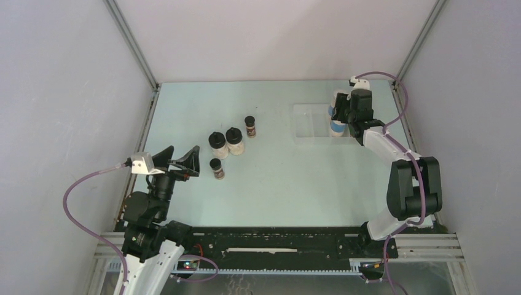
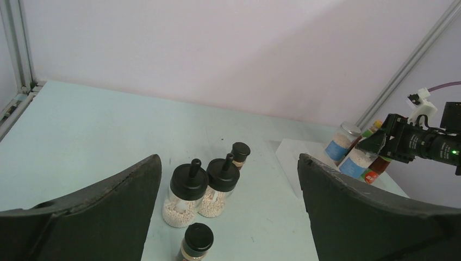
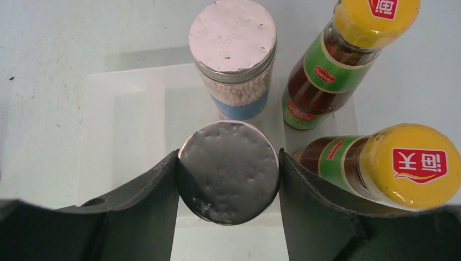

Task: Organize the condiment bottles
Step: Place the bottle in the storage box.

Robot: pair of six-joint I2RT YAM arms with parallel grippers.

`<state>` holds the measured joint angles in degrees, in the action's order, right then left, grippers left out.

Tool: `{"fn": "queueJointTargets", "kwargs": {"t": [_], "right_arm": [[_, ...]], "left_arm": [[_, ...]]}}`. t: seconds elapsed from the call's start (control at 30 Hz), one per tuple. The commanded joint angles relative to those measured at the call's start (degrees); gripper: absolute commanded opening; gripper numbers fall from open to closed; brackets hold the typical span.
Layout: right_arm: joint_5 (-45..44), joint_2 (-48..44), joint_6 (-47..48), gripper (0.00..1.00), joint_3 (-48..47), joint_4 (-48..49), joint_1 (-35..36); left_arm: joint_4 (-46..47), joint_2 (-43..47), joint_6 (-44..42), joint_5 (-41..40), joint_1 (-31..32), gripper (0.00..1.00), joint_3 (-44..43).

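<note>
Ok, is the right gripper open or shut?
Shut: the right gripper clamps the grey-lidded jar, both fingers touching its lid's sides.

**Two-tone arms, lilac cables**

Both arms mix white shells with black joint housings: the left arm [image 1: 146, 215] at lower left of the overhead frame, the right arm [image 1: 410, 184] at right. Each wrist carries a small white camera block [image 1: 141, 162] trailing a pale purple cable [image 1: 77, 200]. The left pincer [image 1: 184, 155] has broad, matte black fingers [image 2: 103, 212] with curved, tapering inner edges — the right pincer [image 3: 228, 155] looks alike.
</note>
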<state>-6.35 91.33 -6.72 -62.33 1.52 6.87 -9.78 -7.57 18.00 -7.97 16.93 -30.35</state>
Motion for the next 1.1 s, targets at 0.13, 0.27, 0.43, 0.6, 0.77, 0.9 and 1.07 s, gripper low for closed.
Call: {"fn": "queueJointTargets", "kwargs": {"t": [0.13,0.27,0.43,0.6,0.77,0.9,1.07], "right_arm": [[-0.5,-0.31,-1.25,0.0,0.12,5.75,-0.28],[-0.51,-0.22,-1.45,0.0,0.65,5.95,-0.3],[-1.11,0.05,-1.95,0.0,0.72,5.55,-0.28],[-1.86,0.17,-2.24,0.03,0.76,5.04,-0.11],[-2.94,0.19,-2.38,0.28,0.74,4.59,0.36],[-3.58,0.16,-2.42,0.46,0.73,4.38,0.67],[-3.99,0.14,-2.42,0.6,0.71,4.11,0.7]], "left_arm": [[0.46,-0.42,-0.51,-0.02,0.22,1.0,0.11],[0.47,-0.43,-0.51,0.02,0.21,1.0,0.11],[0.46,-0.44,-0.42,0.06,0.22,1.0,0.11],[0.46,-0.41,-0.42,0.1,0.23,1.0,0.16],[0.49,-0.42,-0.33,0.18,0.21,1.0,0.11],[0.47,-0.42,-0.33,0.29,0.22,1.0,0.12],[0.62,-0.43,-0.25,0.34,0.22,1.0,0.14]]}}
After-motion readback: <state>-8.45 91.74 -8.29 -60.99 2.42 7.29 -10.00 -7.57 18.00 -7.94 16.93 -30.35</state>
